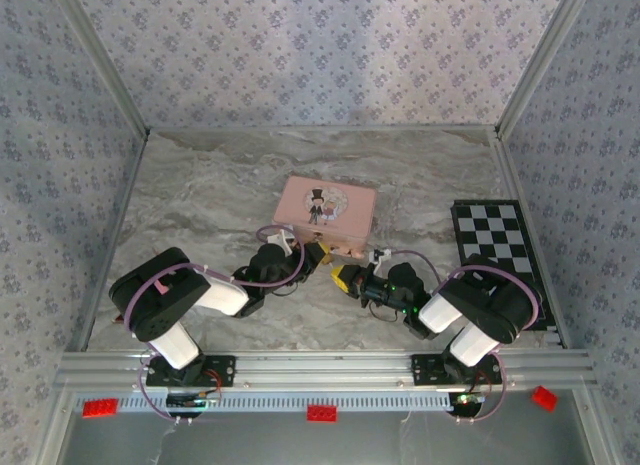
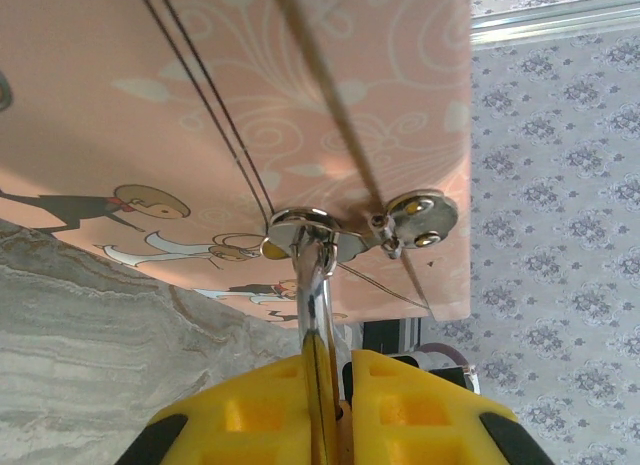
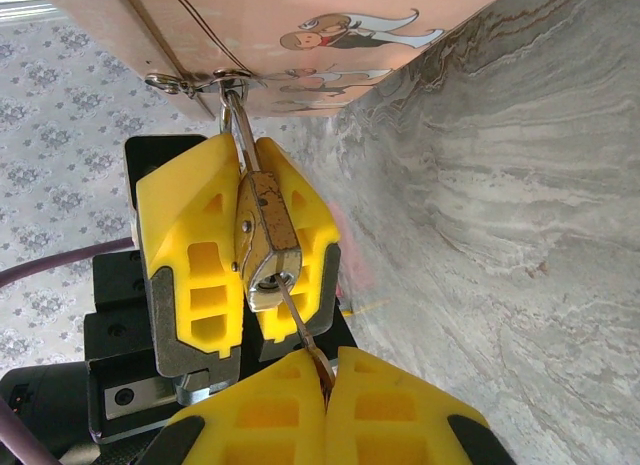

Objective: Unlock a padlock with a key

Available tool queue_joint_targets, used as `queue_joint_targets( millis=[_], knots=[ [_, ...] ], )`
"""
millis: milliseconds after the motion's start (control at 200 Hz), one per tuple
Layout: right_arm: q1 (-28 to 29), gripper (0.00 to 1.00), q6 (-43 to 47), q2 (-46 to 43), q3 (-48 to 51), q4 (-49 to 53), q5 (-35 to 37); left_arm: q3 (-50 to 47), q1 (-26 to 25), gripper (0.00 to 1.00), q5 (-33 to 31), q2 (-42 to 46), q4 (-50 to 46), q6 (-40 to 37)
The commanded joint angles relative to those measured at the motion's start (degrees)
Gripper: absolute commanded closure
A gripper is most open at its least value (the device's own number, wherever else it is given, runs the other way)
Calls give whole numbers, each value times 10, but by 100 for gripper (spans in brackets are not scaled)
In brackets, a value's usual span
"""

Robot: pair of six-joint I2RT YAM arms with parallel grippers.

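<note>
The padlock (image 3: 265, 230), scuffed brass with a thin silver shackle, hangs from the pink tin's (image 3: 300, 15) clasp, clamped between the left gripper's (image 2: 325, 405) yellow fingers. The slim grey key (image 3: 300, 330) sits in its keyhole, pinched by the closed right gripper (image 3: 325, 390).

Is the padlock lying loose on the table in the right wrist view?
No, the padlock is clamped in the left gripper, its shackle hooked through the clasp on the pink tin.

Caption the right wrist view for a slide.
Right end effector holds the key at the keyhole of the padlock on the pink tin, clamped by the left end effector.
</note>
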State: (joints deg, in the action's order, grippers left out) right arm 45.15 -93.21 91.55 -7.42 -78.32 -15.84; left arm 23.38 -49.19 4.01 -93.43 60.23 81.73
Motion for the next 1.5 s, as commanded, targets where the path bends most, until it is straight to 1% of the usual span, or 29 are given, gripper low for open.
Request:
queue_joint_targets(
  millis=[0, 450, 730, 995, 1129, 1234, 1494],
  knots=[
    [-4, 100, -1, -5, -10, -16, 8, 15, -11, 100, 14, 8, 95, -4],
    [-9, 100, -1, -12, -11, -15, 16, 20, -21, 100, 15, 14, 92, -11],
    [-23, 100, -14, -19, -33, -15, -2, 26, -41, 100, 14, 5, 85, -23],
    [-34, 100, -11, -23, -36, -14, -14, 30, -45, 100, 20, -1, 75, -33],
    [-44, 100, -3, -29, -35, -10, -21, 37, -48, 100, 26, 1, 55, -40],
    [-50, 100, 9, -38, -46, 5, -32, 47, -57, 100, 32, -2, 35, -46],
    [-71, 100, 46, -74, -54, 82, -39, 48, -65, 100, 33, -14, 41, -36]
  ],
)
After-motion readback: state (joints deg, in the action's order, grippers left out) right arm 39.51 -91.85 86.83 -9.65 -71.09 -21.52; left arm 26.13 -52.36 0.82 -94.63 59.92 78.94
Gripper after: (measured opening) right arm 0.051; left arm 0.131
